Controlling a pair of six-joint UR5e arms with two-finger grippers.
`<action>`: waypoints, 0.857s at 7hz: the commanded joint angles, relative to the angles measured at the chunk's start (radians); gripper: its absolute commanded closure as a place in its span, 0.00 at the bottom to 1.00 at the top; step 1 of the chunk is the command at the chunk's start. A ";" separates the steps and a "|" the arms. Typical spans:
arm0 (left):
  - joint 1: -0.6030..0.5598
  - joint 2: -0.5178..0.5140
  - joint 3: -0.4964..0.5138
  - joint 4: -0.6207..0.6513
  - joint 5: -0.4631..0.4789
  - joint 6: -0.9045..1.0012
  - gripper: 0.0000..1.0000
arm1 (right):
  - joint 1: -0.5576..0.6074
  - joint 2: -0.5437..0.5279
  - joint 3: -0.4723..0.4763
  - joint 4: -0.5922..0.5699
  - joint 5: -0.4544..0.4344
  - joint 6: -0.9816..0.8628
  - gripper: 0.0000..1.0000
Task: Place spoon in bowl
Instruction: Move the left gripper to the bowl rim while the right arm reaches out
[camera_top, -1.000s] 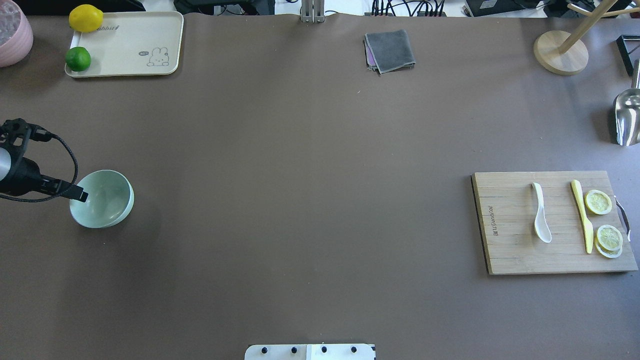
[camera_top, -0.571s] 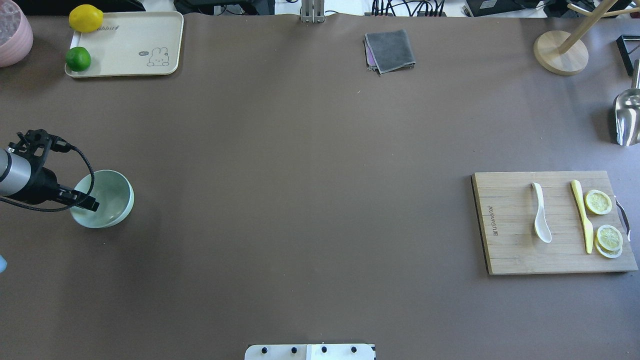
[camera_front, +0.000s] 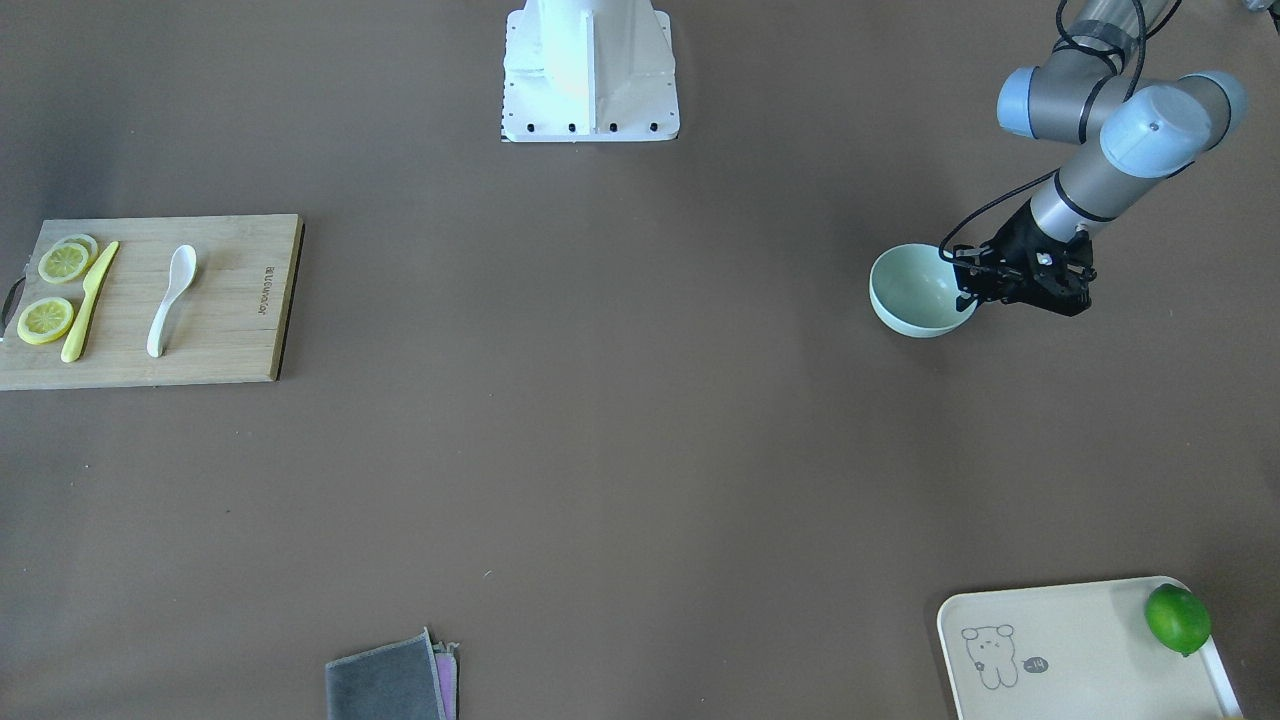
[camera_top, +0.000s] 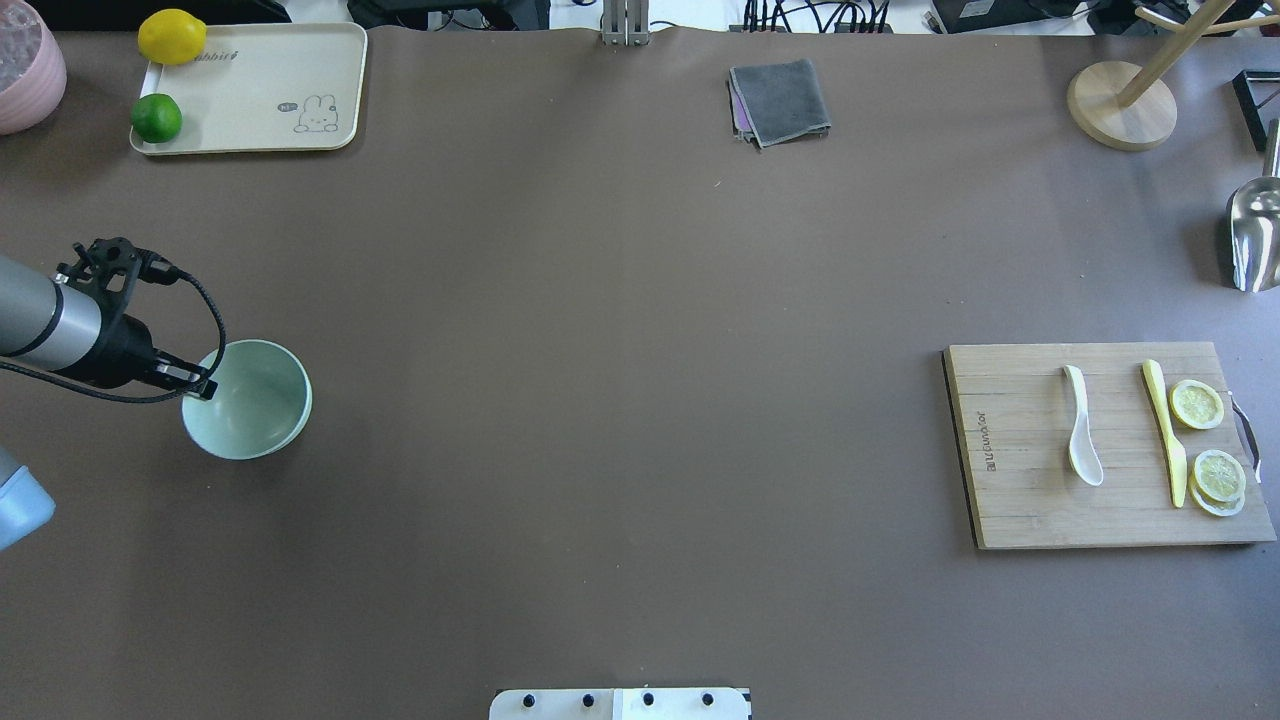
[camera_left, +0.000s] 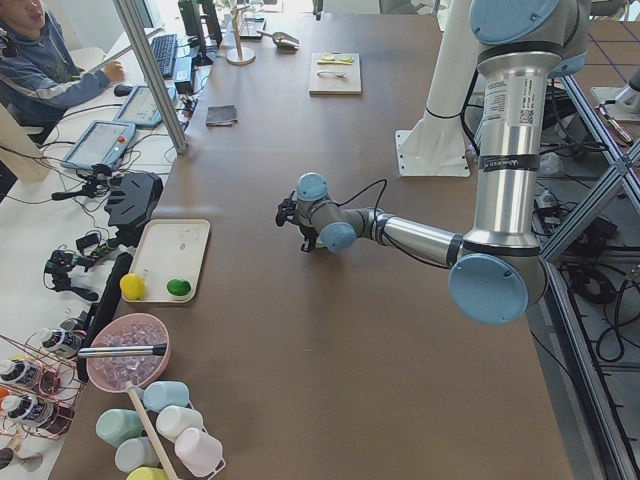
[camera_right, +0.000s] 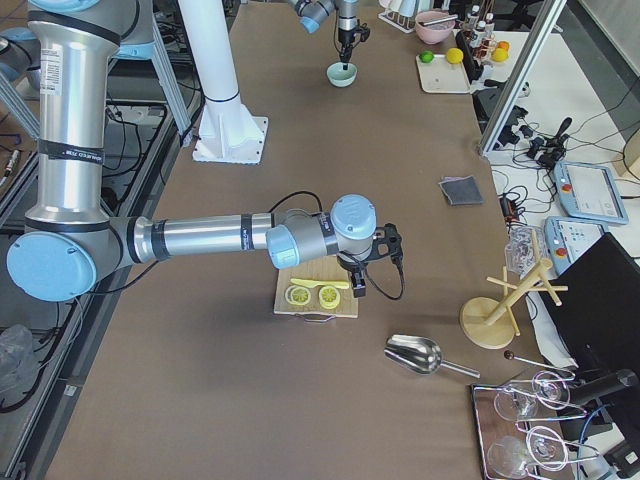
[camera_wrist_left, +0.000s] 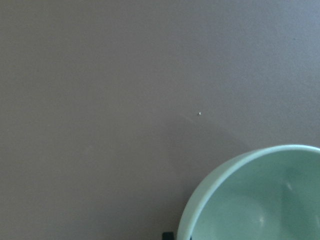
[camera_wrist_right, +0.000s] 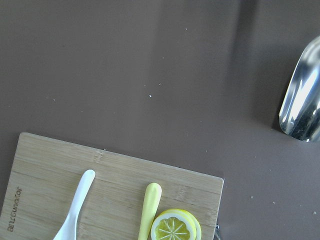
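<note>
The pale mint-green bowl (camera_top: 250, 405) stands on the brown table at the left; it also shows in the front view (camera_front: 915, 290) and the left wrist view (camera_wrist_left: 260, 200). My left gripper (camera_top: 200, 388) is shut on the bowl's left rim, one finger inside and one outside (camera_front: 968, 283). The white spoon (camera_top: 1080, 425) lies on the wooden cutting board (camera_top: 1020, 500) at the far right, scoop toward me; the right wrist view shows its handle (camera_wrist_right: 75, 210). My right gripper (camera_right: 358, 290) hangs over that board in the right side view only; I cannot tell if it is open.
A yellow plastic knife (camera_top: 1165, 430) and lemon slices (camera_top: 1197, 404) lie beside the spoon. A cream tray (camera_top: 260, 90) with a lemon and a lime sits back left. A grey cloth (camera_top: 780, 100), a wooden stand (camera_top: 1120, 105) and a metal scoop (camera_top: 1255, 235) are at the back and right.
My left gripper has moved to the right along the table, and the bowl has slid right with it. The spoon and board have not moved.
</note>
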 joint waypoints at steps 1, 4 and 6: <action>0.009 -0.230 -0.067 0.294 0.019 -0.178 1.00 | -0.077 0.047 0.011 0.005 -0.007 0.201 0.05; 0.229 -0.473 -0.060 0.462 0.145 -0.424 1.00 | -0.246 0.067 0.026 0.106 -0.064 0.584 0.10; 0.312 -0.626 0.060 0.464 0.222 -0.529 1.00 | -0.392 0.061 0.019 0.152 -0.147 0.759 0.11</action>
